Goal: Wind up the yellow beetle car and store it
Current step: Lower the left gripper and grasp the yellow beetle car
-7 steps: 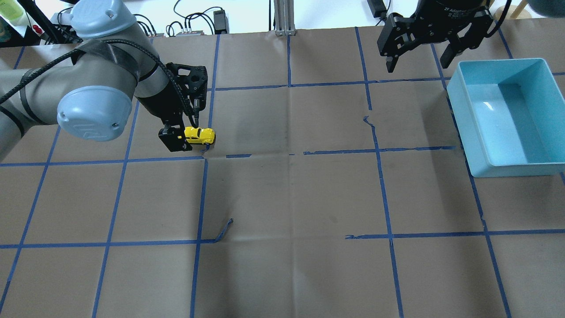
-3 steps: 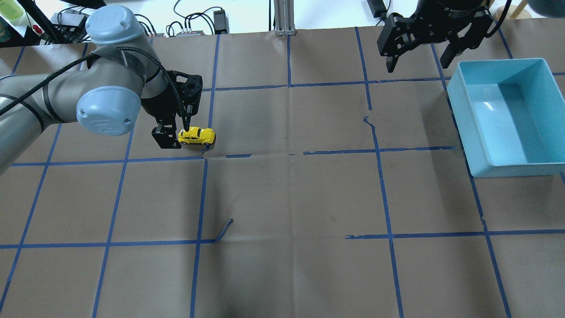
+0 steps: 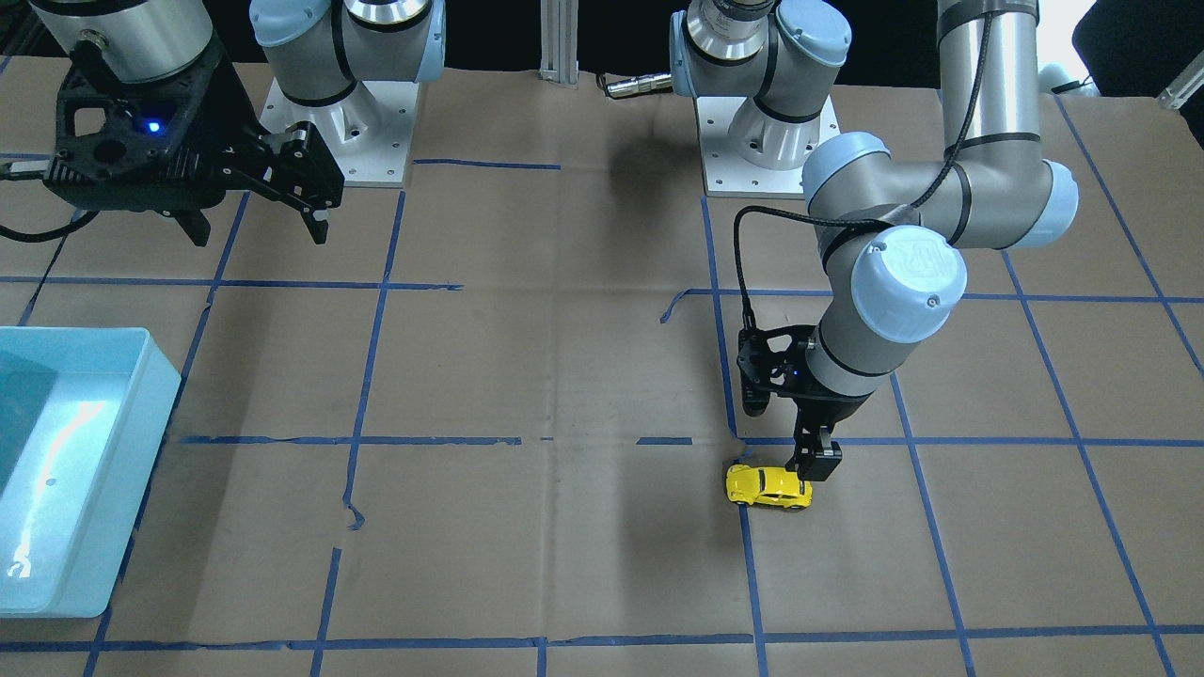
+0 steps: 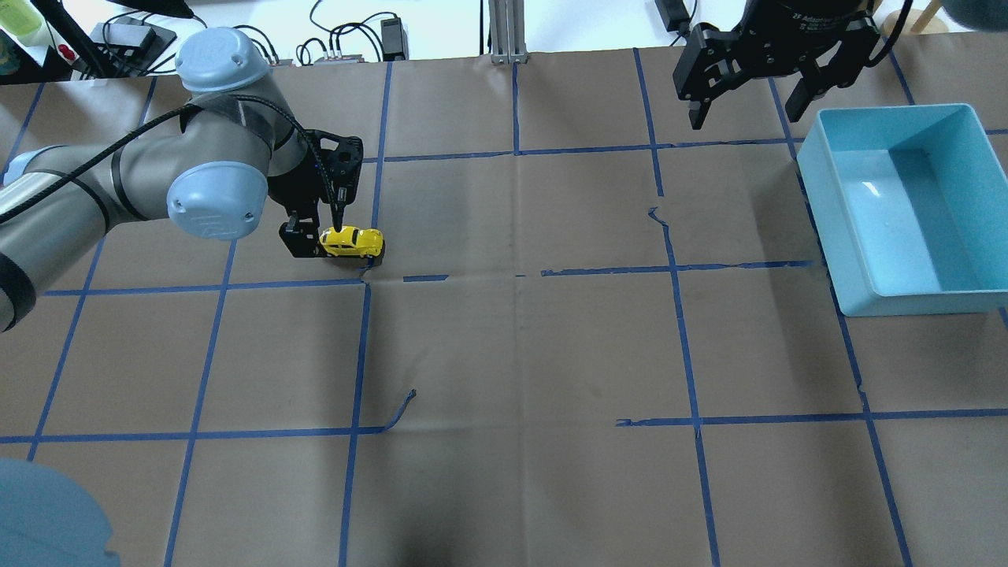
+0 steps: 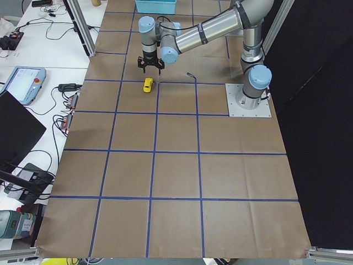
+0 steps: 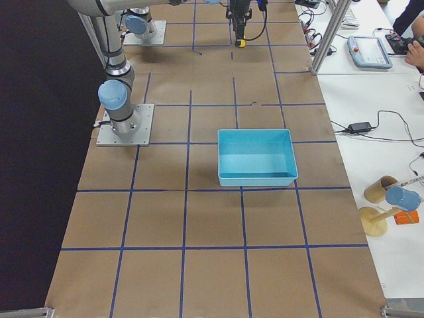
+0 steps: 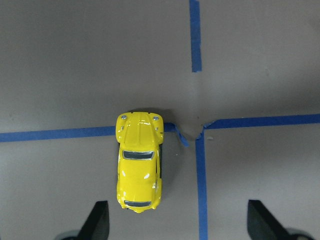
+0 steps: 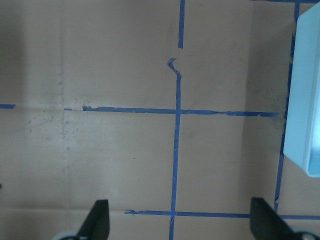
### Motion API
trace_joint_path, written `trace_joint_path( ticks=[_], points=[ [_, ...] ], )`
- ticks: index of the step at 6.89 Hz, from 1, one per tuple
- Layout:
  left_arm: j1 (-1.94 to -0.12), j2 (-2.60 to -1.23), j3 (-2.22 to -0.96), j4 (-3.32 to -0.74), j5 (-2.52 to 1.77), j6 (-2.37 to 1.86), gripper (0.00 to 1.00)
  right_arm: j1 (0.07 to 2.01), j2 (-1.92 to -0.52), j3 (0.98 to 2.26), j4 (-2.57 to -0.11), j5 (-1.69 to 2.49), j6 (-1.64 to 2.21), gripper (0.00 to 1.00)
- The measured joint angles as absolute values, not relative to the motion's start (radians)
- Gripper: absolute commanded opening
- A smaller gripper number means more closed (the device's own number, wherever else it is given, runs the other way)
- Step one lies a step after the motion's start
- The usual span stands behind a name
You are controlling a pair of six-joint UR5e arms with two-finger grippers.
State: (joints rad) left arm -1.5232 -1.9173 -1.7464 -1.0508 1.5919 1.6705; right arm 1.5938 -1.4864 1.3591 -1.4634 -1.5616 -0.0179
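Left hand point(image 7: 176, 219) now off yellow beetle car point(image 7: 138, 162)

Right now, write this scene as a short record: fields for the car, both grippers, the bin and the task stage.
Car: yellow beetle car, on its wheels on the table, at a blue tape crossing
Left gripper: open, close by the car, not gripping it
Bin: blue bin, on the robot's right, without the car
Right gripper: open, empty, raised beside the bin
Stage: car not yet stored

Opposed overhead and front cameras share the yellow beetle car point(image 4: 351, 241).
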Motion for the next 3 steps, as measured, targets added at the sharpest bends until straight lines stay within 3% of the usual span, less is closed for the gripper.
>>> trace_joint_path(
  ticks=[3],
  points=[
    [-1.520, -2.000, -1.743, -0.935, 1.592, 1.668, 0.96, 1.594, -1.486, 1.359, -1.463, -1.562, -0.018, 1.00]
  ],
)
